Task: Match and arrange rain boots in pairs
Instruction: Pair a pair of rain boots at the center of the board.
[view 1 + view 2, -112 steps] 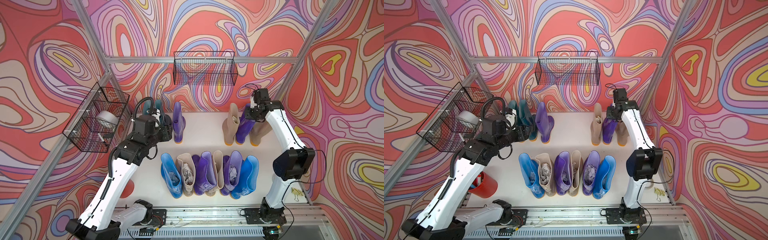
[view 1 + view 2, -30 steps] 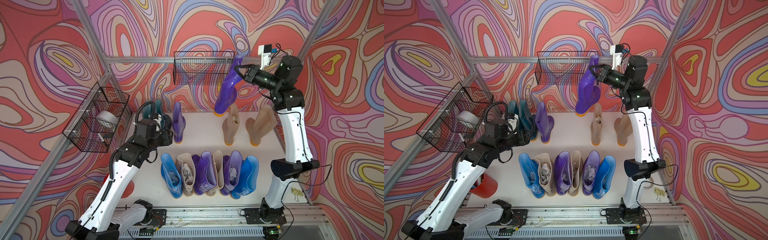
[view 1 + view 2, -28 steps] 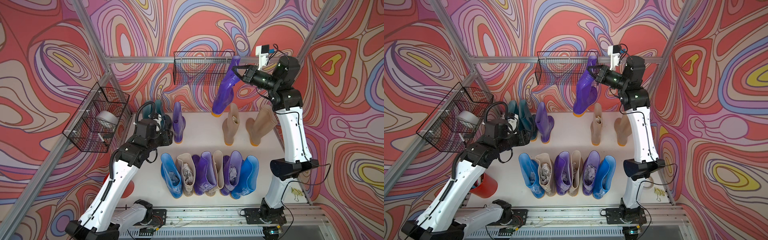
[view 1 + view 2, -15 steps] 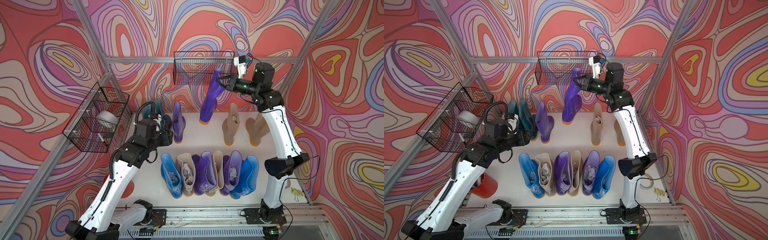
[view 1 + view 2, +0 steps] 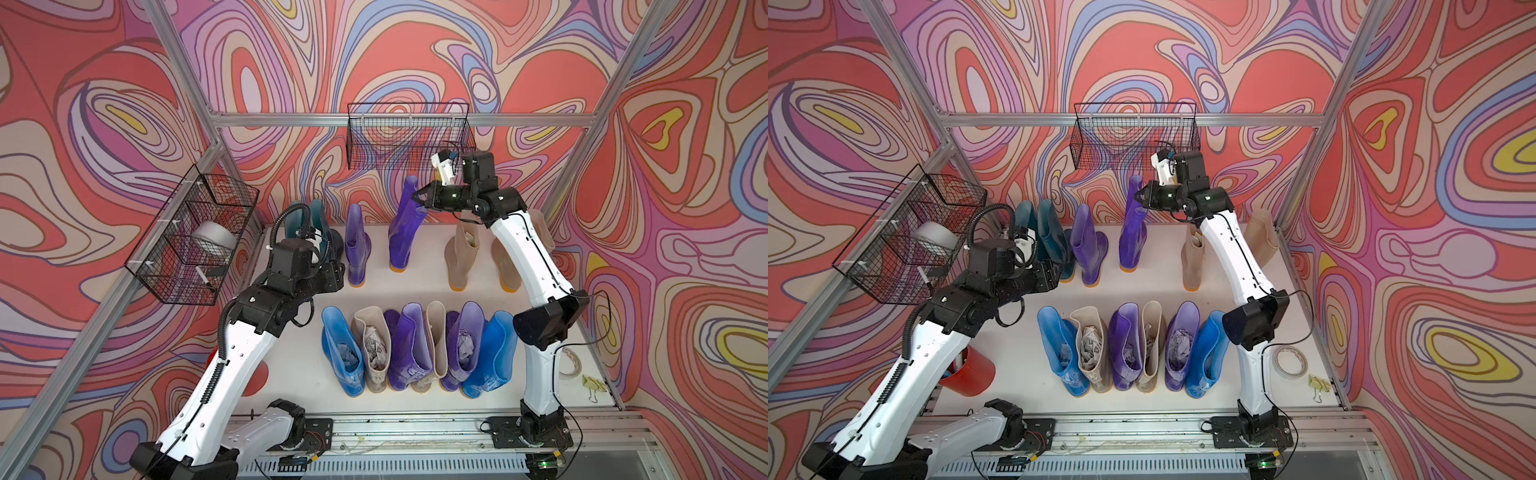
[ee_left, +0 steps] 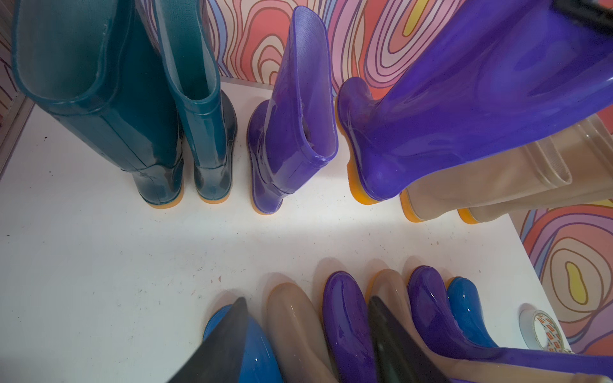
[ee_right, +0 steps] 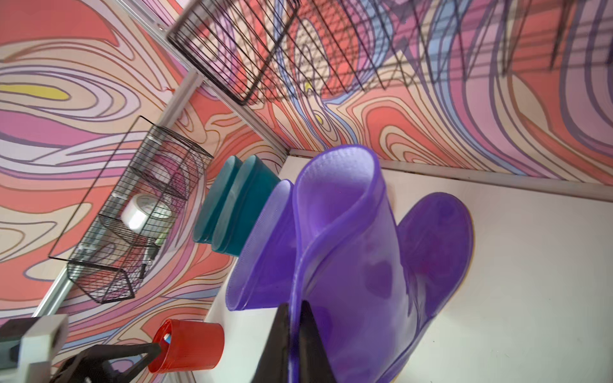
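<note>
My right gripper (image 5: pixel 417 197) (image 7: pixel 293 303) is shut on the top rim of a purple rain boot (image 5: pixel 405 237) (image 5: pixel 1133 237) (image 7: pixel 365 265). This boot hangs upright in the back row, its orange sole at or just above the white table (image 5: pixel 299 365). To its left stand another purple boot (image 5: pixel 357 253) (image 6: pixel 292 132) and two teal boots (image 5: pixel 1042 232) (image 6: pixel 116 99). Two beige boots (image 5: pixel 463 257) stand to its right. Blue, beige and purple boots (image 5: pixel 415 349) fill the front row. My left gripper (image 5: pixel 332 274) (image 6: pixel 308 300) is open and empty near the teal boots.
A wire basket (image 5: pixel 409 141) hangs on the back wall just above my right wrist. Another basket (image 5: pixel 195 245) on the left wall holds a tape roll. A red cup (image 5: pixel 967 370) stands under my left arm. A tape roll (image 5: pixel 1289 361) and yellow clip (image 5: pixel 1318 384) lie front right.
My right gripper has carried the purple boot left and down, from up by the back basket to the gap between the other purple boot and the beige boots. The left arm is still.
</note>
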`<move>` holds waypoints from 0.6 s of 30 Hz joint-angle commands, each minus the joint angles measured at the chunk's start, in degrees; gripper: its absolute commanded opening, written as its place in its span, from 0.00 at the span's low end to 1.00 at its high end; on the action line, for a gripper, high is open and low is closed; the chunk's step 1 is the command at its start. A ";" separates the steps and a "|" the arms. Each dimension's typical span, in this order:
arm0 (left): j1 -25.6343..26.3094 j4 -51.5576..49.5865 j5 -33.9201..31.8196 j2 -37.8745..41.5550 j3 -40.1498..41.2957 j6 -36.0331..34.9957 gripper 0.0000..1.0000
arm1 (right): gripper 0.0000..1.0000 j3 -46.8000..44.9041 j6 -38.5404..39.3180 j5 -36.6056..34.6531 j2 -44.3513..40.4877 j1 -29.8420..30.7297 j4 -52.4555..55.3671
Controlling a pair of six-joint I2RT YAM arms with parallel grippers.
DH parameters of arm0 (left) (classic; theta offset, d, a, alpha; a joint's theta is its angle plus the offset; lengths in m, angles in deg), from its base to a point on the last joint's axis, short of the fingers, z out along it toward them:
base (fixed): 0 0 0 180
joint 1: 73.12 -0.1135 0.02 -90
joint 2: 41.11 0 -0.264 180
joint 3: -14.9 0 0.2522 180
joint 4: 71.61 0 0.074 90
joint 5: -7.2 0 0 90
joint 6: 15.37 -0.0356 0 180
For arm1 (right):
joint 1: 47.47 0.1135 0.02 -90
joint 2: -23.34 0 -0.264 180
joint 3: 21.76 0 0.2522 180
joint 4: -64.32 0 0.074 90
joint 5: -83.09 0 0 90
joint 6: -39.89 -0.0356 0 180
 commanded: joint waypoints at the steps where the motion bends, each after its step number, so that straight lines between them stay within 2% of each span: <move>1: 0.24 -2.11 -0.72 1.34 0.41 -0.47 0.60 | 0.01 0.58 2.76 -2.62 0.91 0.91 -2.11; 11: 0.16 -3.15 -1.81 1.93 1.03 -0.32 0.60 | 0.01 4.69 5.42 -5.47 7.30 2.89 1.13; 18: 0.23 -3.76 -1.66 1.48 1.48 -0.32 0.60 | 0.01 6.49 4.99 -6.93 9.84 4.22 -0.53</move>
